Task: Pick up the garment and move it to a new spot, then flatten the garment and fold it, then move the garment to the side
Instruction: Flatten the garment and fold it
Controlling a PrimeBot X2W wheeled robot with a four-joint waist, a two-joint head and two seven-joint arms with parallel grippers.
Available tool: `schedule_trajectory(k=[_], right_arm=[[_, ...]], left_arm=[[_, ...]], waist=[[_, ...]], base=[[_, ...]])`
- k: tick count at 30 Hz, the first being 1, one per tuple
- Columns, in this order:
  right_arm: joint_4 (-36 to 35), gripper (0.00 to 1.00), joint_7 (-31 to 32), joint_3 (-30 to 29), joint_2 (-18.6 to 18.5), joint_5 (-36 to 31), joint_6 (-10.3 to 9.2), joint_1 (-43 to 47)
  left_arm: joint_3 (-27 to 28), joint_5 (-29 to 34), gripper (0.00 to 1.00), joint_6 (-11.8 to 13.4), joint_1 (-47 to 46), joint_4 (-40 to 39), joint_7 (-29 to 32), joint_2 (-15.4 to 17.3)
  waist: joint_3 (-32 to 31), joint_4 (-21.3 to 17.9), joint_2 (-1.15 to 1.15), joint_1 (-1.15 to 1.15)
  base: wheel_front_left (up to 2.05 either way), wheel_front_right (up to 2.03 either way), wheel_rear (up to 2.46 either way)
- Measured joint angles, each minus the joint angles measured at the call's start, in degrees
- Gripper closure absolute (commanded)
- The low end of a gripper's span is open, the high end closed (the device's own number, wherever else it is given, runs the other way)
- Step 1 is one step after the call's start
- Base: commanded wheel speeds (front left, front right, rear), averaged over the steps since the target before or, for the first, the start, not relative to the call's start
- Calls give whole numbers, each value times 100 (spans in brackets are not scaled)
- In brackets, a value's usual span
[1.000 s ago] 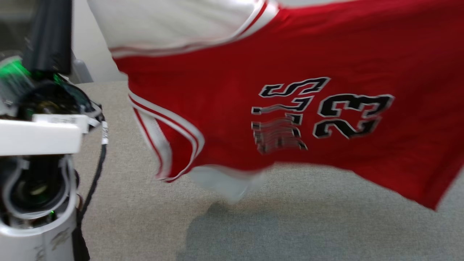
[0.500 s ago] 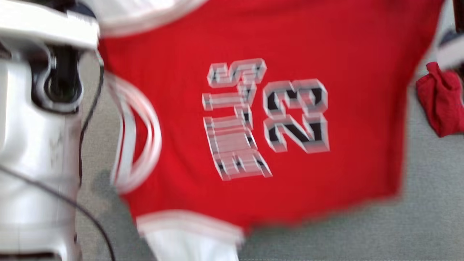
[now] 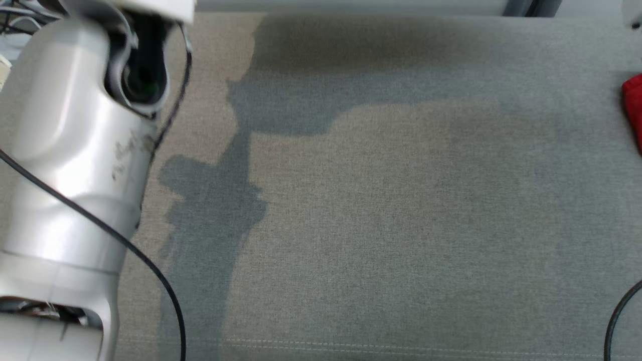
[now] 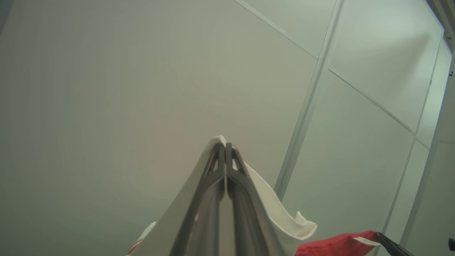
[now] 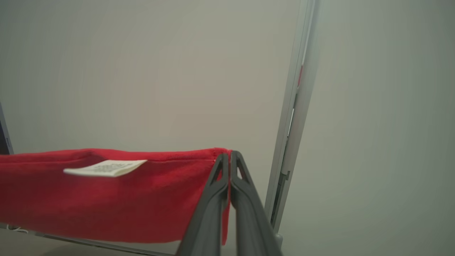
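The garment is a red jersey with white trim. In the left wrist view my left gripper (image 4: 224, 145) is shut on a white edge of the garment (image 4: 284, 217), which drapes down both sides of the fingers. A red part trails off at the lower right. My right gripper (image 5: 228, 153) is shut on the garment's red hem (image 5: 106, 199), which stretches taut to the left and carries a white label (image 5: 105, 168). Both grippers point at pale wall panels. In the head view a bit of another red cloth shows at the right edge.
The grey cloth-covered table (image 3: 381, 210) lies below with a broad shadow across it. My pale left forearm (image 3: 70, 150) stands at the left with a black cable (image 3: 150, 271) looping down. Another cable (image 3: 617, 316) curves in at the lower right.
The jersey hung across the head view in both earlier frames. It has now left that view. The whole picture shifted, so the camera moved.
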Motion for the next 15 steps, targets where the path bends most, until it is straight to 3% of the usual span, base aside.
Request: schedule_trajectory(k=[9,15], right_arm=[[575,100,1,-686,148,-149,0,1345],[287,100,1,-735,399,83,0,2353]], left_arm=[[-573,-426,100,0,1749,-487,8,-93],[-743,-263,100,0,2985,-1228,15,114]], waist=[[841,101,0,0],[675,81,0,0]], base=[[0,0,0],[0,0,0]])
